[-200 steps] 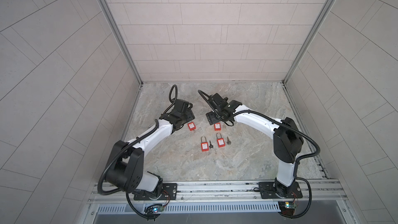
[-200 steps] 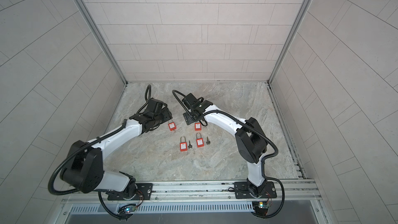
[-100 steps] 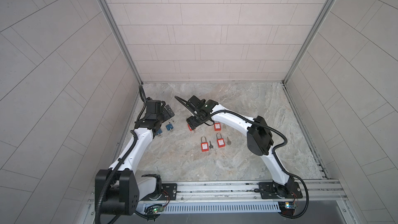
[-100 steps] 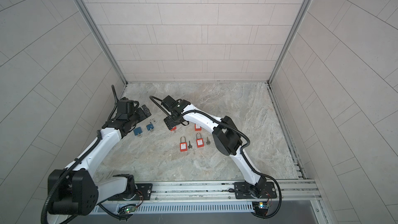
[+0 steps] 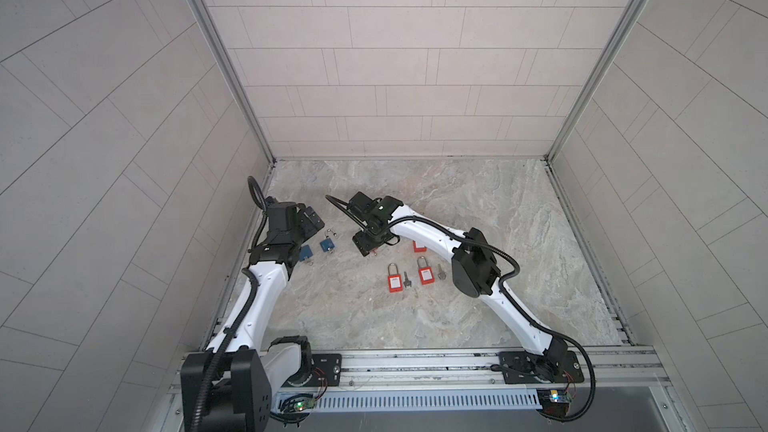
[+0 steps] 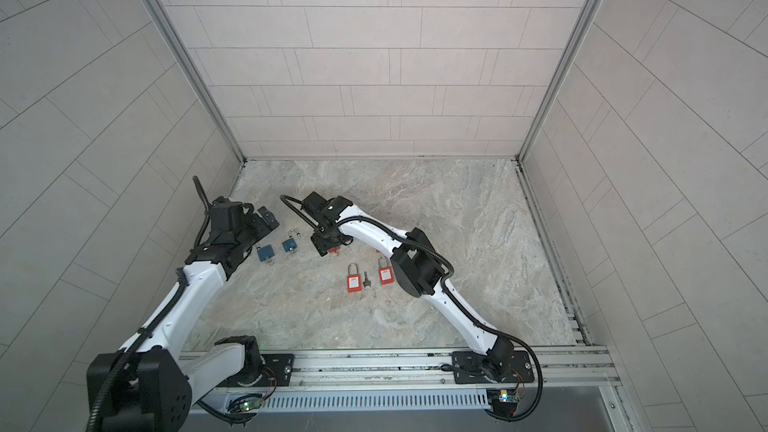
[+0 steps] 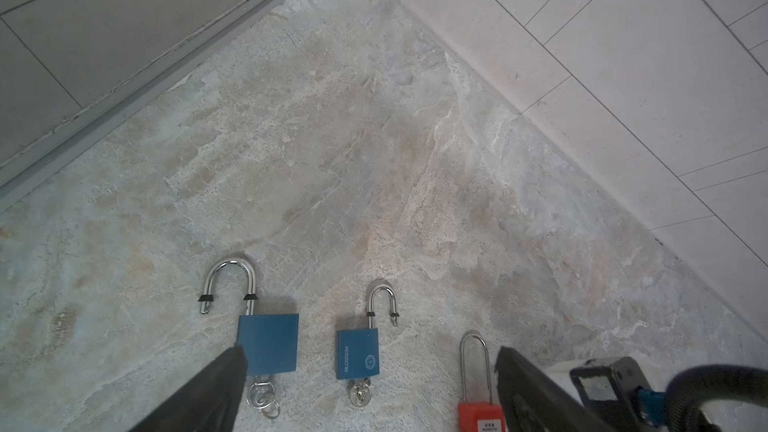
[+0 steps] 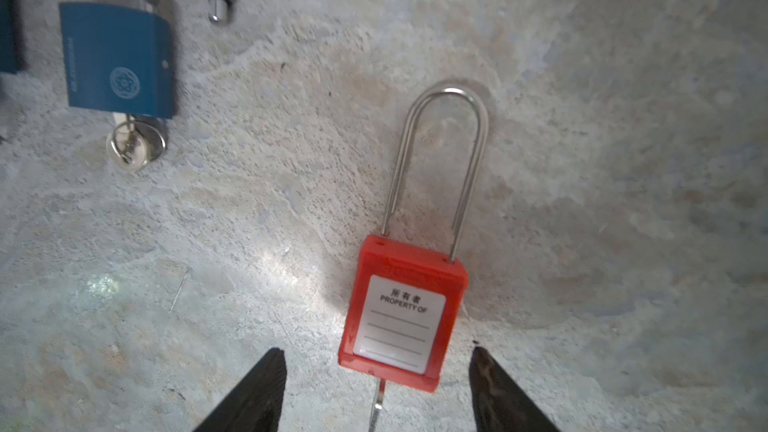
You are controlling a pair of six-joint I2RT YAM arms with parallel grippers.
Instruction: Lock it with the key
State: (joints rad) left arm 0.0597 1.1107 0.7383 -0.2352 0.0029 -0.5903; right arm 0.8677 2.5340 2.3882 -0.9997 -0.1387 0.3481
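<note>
Plainly, in a top view the right gripper (image 5: pixel 365 243) hangs low just left of the frame's centre, over a red padlock (image 8: pixel 401 309) lying flat on the marble floor (image 5: pixel 478 222). Its jaws stand apart on either side of the lock's lower body and touch nothing. A key (image 8: pixel 376 405) sticks out of the lock's base between them.

The lock lies a little skewed to the jaws, so one finger would likely meet it first and slide or spin it. The key is thin and close to the floor, so a closing pinch may catch the body instead.

The left gripper (image 7: pixel 370 352), also open and empty, hovers by two blue padlocks (image 7: pixel 268 342) further left. With nothing steadying the red body, turning the key could simply rotate the whole lock.
</note>
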